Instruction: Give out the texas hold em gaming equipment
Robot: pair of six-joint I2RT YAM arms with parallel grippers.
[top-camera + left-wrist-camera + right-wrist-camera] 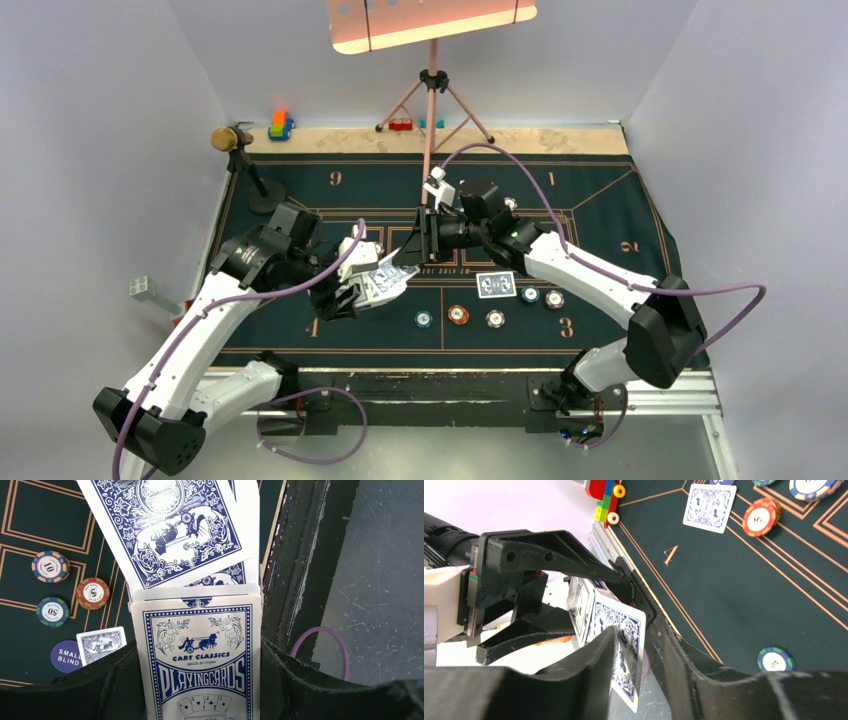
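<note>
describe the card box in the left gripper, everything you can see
The card box is white cardboard printed in blue: a horse-drawn cart, "Cart Classics", "Made in China", "Playingcards", four small card pictures. The left gripper clamps its two sides. Its top is open, with blue-backed cards sticking out.

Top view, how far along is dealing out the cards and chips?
Done: a dealt card lies face down on the felt, with chips beside it. In hand: the left gripper holds the box; the right gripper has its jaws either side of a protruding card, grip unclear. Left: the rest of the box probably needs dealing out.
</note>
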